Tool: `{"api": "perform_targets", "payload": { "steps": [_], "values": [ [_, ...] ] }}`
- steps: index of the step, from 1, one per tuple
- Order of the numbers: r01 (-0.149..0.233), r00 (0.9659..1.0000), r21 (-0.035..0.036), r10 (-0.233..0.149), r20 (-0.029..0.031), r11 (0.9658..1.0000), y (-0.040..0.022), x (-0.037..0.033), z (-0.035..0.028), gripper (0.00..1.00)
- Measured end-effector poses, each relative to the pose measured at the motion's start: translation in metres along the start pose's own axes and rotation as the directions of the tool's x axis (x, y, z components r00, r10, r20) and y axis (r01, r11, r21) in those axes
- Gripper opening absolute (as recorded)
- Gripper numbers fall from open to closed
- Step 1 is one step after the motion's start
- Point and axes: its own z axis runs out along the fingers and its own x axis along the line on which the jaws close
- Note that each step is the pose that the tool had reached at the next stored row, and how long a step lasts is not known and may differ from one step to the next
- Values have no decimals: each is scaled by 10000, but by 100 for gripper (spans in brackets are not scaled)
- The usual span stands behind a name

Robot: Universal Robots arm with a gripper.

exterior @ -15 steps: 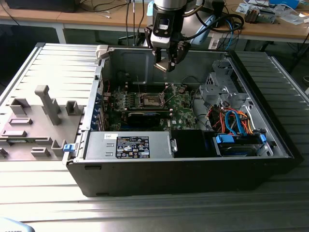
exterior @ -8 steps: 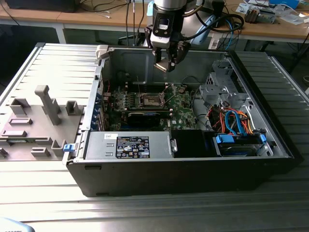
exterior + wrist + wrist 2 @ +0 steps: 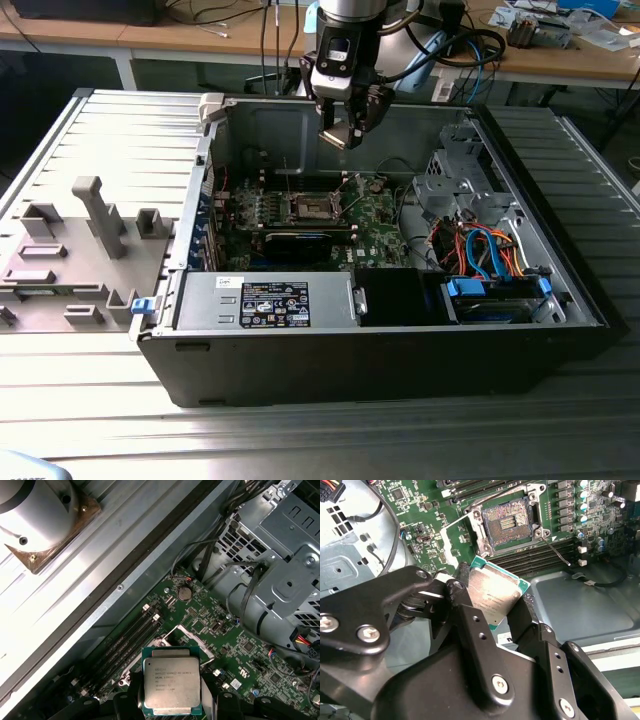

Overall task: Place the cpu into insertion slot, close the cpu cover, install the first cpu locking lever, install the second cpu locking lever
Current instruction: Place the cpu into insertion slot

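One cpu [image 3: 492, 587] is clamped in my gripper [image 3: 492, 600], held above the insertion slot [image 3: 507, 522], whose dark centre lies bare. In the first wrist view the cpu covers most of that slot. In the exterior view it is too small to make out under the gripper.

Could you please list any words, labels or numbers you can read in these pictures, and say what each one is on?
No text can be quoted with confidence.
Several printed lines on the cpu held in the pincer: too small to read.
Black-and-white label on the power supply: too small to read.
White markings on the motherboard: too small to read.
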Motion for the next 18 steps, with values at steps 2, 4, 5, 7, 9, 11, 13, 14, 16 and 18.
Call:
{"api": "perform_targets", "payload": {
  "steps": [2, 4, 5, 7, 9, 11, 13, 14, 16, 18],
  "values": [
    [-17, 10000, -3, 17, 1, 10000, 0, 0, 0, 55],
    [-33, 10000, -2, 33, 3, 10000, 0, 0, 0, 55],
    [-41, 10000, -2, 41, 3, 10000, 0, 0, 0, 55],
    [-64, 10000, -3, 64, 5, 10000, 0, 0, 1, 55],
    [-78, 10000, -3, 78, 6, 10000, 0, 0, 0, 55],
    [-91, 10000, -3, 91, 8, 10000, 0, 0, 0, 55],
    [-105, 9999, -3, 105, 9, 9999, 0, 0, 0, 55],
    [-117, 9999, -4, 117, 10, 9999, 0, 0, 0, 55],
    [-142, 9999, -4, 142, 12, 9999, 0, 0, 0, 55],
    [-162, 9999, -5, 162, 14, 9999, 0, 0, 0, 55]
  ]
}}
